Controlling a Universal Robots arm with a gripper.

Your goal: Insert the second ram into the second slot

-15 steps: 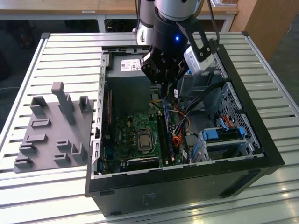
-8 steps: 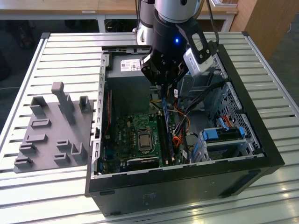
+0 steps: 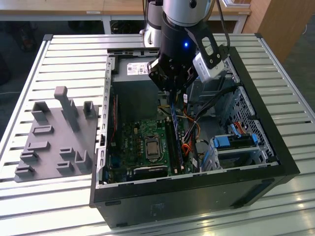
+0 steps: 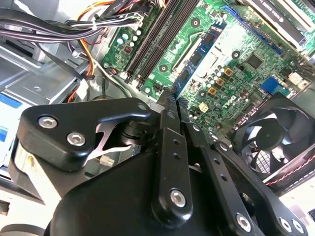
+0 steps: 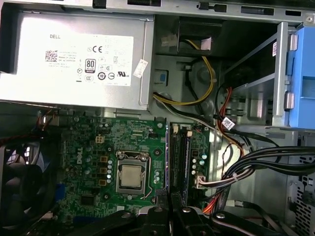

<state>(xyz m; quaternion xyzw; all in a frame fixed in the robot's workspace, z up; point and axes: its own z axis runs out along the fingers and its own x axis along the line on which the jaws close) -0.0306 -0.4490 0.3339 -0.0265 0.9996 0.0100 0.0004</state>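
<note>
black metal two-finger gripper point(image 4: 170, 97): nearest the lens in both wrist views; entered at upper centre of the exterior view. fingers point(image 4: 167, 128) set together to a sliver and judged clamped on the second ram point(image 3: 174, 129), a thin flat long blue circuit stick; the contact itself is hidden. stick placed directly below the gripper, long axis laid along the black plastic memory slots point(image 5: 180, 157) of the green motherboard point(image 5: 93, 142), running toward the lower frame. grey metal power supply box point(image 5: 29, 88): white label point(image 5: 91, 61) carried, with black print and a barcode.
</note>
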